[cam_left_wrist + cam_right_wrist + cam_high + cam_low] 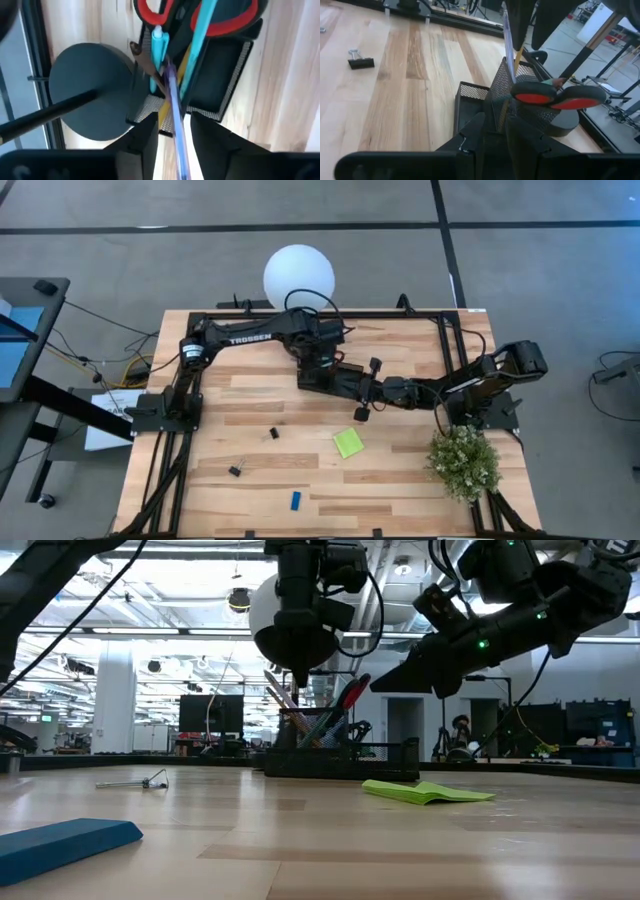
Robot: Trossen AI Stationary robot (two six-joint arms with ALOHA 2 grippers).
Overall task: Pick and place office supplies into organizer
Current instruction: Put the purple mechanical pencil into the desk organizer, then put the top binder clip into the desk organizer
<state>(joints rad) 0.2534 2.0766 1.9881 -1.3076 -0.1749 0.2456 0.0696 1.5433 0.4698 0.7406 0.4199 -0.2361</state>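
The black mesh organizer (338, 383) (395, 757) stands in the middle of the table, beside the lamp's round base (90, 95). Its cup (520, 100) holds red-handled scissors (230, 22) (555, 96), light-blue pens (158, 47) and a yellow pencil (184, 65). My left gripper (176, 135) (300, 665) hangs over the cup, partly open around a violet-blue pen (172, 100). My right gripper (503, 131) (380, 687) hovers partly open above the organizer's low tray (472, 100), touching nothing that shows. A lime-green sticky pad (348, 442) (425, 792), a blue eraser (296, 500) (65, 840) and black clips (235, 471) (273, 433) lie on the table. My left gripper has the violet-blue pen's shaft (176, 127) between its two open fingers (145, 140). The fingers come from above, pointing down, and lie along the pen. The pen stands nearly upright, and its lower end (167, 70) reaches in among the pens and pencil in the cup.
The white globe lamp (298, 277) stands at the far edge, right behind the organizer. A green potted plant (463, 461) sits near the right arm's base. A black frame rail (320, 314) borders the far side. Bare wood lies toward the near edge, around the clips and eraser.
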